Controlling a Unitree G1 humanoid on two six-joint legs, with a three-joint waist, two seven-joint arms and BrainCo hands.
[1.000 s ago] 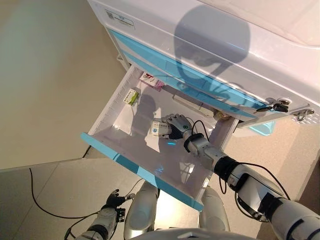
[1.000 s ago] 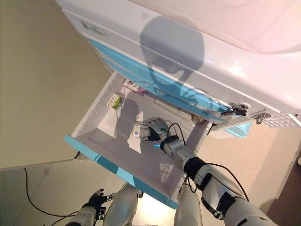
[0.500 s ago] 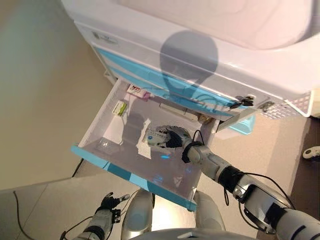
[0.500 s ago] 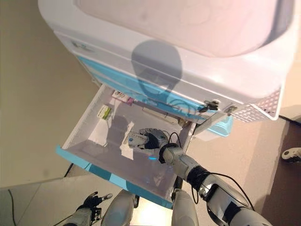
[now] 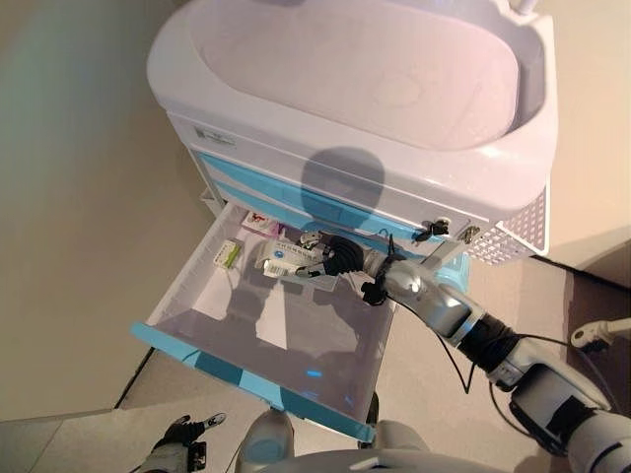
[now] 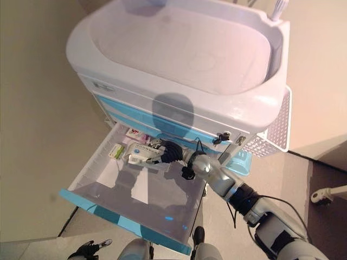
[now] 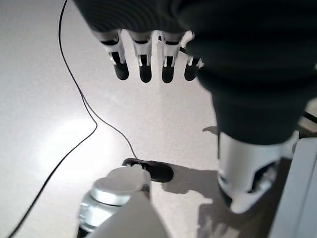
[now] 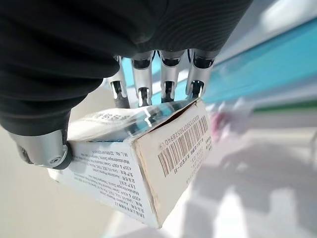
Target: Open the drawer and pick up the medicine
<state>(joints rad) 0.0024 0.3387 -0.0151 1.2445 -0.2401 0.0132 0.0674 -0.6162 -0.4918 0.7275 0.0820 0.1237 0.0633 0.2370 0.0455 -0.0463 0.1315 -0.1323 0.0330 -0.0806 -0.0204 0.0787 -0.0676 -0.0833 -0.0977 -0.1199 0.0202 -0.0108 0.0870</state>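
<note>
The right robot hand (image 5: 330, 258) grips the medicine box (image 5: 285, 259) mid-frame above the open drawer (image 5: 197, 347); lifting straight up should clear its walls. The left robot hand (image 7: 148, 62) hangs relaxed.

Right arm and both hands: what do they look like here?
The right hand has a dark ribbed cover and silver fingers with dark tips. Its arm is silver-grey with black joint bands and a thin black cable alongside. The left hand matches: dark ribbed cover, silver dark-tipped fingers.

glossy white plastic cart (image 5: 394, 148), smooth plastic drawer (image 5: 296, 335) with shiny floor, matt printed cardboard medicine box (image 8: 148, 163), polished floor (image 7: 44, 99).
</note>
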